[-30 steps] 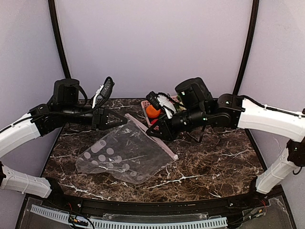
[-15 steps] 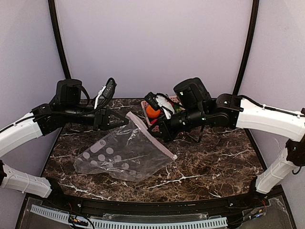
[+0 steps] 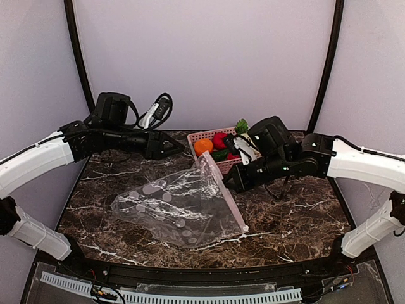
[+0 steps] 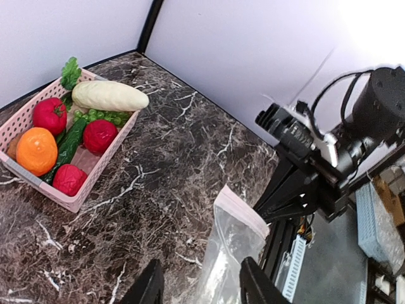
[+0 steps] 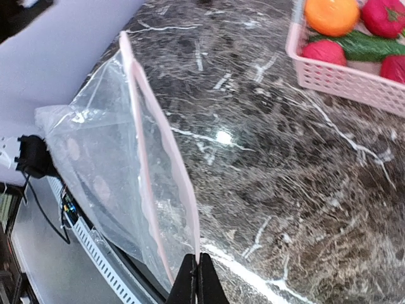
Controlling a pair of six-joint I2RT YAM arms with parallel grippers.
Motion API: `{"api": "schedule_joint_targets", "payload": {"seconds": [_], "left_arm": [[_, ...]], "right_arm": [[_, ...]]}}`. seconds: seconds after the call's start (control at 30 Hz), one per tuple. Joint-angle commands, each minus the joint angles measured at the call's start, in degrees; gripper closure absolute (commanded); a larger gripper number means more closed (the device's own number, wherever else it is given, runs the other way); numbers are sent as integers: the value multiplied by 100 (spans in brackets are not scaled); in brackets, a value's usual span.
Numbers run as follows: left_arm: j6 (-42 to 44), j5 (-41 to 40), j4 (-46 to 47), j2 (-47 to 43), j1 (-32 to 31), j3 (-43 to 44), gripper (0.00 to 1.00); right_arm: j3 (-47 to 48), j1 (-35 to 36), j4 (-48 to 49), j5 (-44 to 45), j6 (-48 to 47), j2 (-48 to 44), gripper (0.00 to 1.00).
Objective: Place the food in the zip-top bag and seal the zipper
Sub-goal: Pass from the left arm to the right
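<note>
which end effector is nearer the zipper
Right. The right end effector is shut on the zipper; the left end effector hangs open, apart, just off its far end.
</note>
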Motion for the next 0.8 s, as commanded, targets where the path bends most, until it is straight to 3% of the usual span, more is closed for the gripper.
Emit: {"api": "schedule_joint_targets", "payload": {"seconds": [0.0,0.17,0.43,0.77], "left_arm": [[146,-434,-62,-21,-27,478,52],[-71,-548,79,-214,-115,421,43],[-914,-983,366,-529,-659,-327,42],[-2129,-1344,1802,104,-1733,-660,40]], "right_arm": [[-438,-300,-327,579,931,-378,100],[-779,-567,-447,897,1340,-674,100],[-928,-675,-492,1209,1598,-921,100],[-1266,-651,754,307,1381,-1446,100]]}}
